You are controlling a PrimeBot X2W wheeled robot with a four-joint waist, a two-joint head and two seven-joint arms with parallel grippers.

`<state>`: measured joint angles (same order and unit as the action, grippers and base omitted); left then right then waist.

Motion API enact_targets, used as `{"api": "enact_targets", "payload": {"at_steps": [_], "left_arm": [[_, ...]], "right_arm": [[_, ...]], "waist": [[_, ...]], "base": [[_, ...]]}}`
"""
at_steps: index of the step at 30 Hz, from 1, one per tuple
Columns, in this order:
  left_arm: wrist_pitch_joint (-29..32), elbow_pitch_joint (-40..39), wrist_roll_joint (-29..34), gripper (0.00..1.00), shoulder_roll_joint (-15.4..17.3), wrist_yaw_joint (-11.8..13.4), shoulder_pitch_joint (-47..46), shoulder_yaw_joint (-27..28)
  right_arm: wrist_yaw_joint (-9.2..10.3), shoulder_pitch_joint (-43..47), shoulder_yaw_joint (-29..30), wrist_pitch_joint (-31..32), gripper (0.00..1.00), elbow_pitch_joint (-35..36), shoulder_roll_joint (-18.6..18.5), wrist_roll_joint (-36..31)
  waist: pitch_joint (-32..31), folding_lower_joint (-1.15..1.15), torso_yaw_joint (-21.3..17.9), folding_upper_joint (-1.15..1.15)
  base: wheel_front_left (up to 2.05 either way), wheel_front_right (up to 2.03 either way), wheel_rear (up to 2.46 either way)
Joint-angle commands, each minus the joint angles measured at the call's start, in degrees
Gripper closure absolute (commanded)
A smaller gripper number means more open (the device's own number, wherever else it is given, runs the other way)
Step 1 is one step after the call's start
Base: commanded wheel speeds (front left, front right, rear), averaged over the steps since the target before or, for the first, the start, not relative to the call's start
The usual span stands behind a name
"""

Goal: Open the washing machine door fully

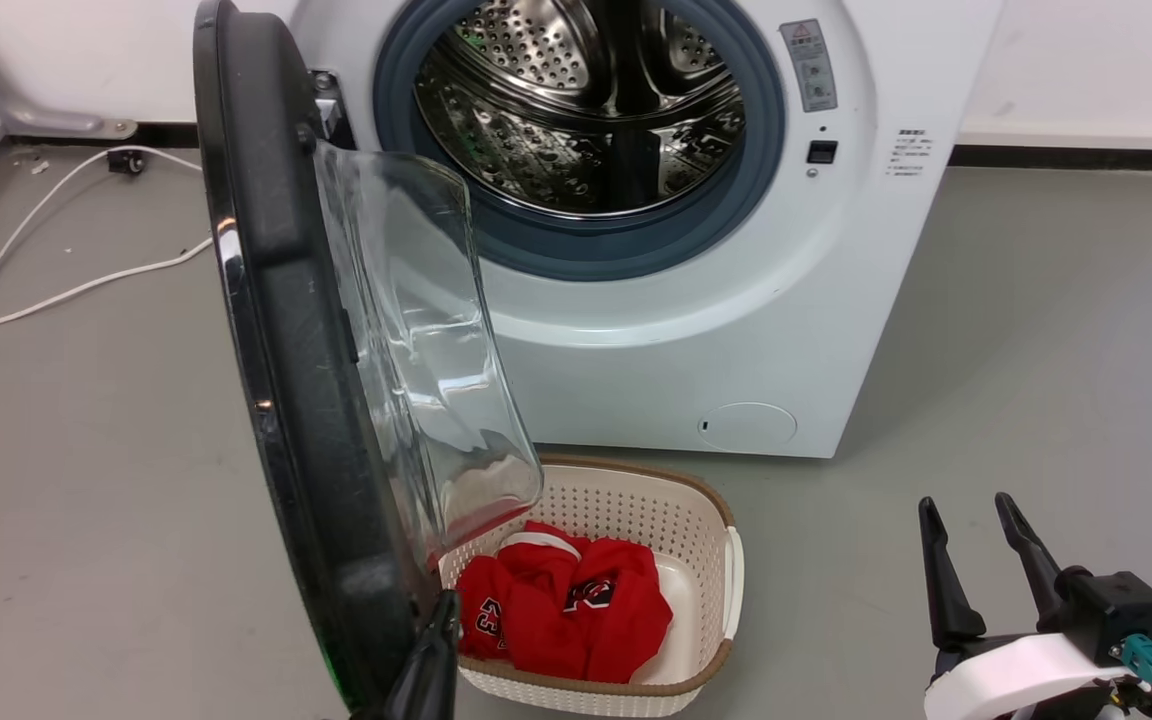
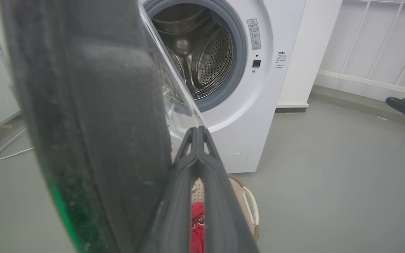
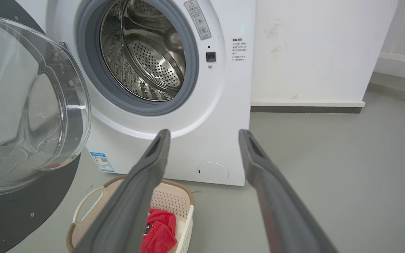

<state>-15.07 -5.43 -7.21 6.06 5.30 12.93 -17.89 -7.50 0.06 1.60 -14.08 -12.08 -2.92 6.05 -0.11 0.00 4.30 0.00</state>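
The washing machine door (image 1: 306, 400) stands out from the machine (image 1: 836, 300) on its left hinge, about square to the front, with its glass bowl turned toward the basket (image 1: 711, 520). Our left gripper (image 1: 433, 650) is at the door's lower edge on the inner side, its two fingers pressed together and pinching nothing; whether they touch the door we cannot tell. We judge that the step is to push the door further outward, so we should lean the fingers on the black frame, not on the glass, and follow the hinge's arc slowly. To the left the floor gives room, with a white cable (image 1: 56, 290) well apart. Our right gripper (image 1: 966, 510) hangs with fingers spread, far from the door.
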Motion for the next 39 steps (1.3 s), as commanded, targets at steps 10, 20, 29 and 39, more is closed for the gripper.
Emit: {"api": "enact_targets", "payload": {"at_steps": [10, 20, 29, 39], "left_arm": [[-0.1, -3.4, 0.3, 1.0, 0.4, 3.2, 4.8, 8.7], [-0.1, -1.1, -3.8, 1.0, 1.8, 0.8, 0.6, 22.2], [-0.1, 5.9, -5.5, 1.0, 7.2, -2.1, -8.2, 34.4], [-0.1, 16.6, -4.2, 1.0, 12.4, -4.2, -16.9, 41.2]], "right_arm": [[0.02, 0.2, 0.2, 1.3, 0.0, 1.2, 0.1, -0.9], [0.02, -0.3, -0.1, 2.5, 0.0, 2.8, 0.1, -1.1], [0.02, -1.9, 0.5, 2.8, 0.0, 5.6, 0.1, -1.6], [0.02, -3.1, 0.3, 2.9, 0.0, 7.6, 0.1, -1.4]], "waist": [[0.4, 0.0, 2.7, 0.0], [1.6, 0.0, 3.3, 0.0], [4.6, 0.0, 2.4, 0.0], [6.4, 0.0, 1.3, 0.0]], "base": [[0.0, 0.0, 0.0], [0.0, 0.0, 0.0], [0.0, 0.0, 0.0], [0.0, 0.0, 0.0]]}}
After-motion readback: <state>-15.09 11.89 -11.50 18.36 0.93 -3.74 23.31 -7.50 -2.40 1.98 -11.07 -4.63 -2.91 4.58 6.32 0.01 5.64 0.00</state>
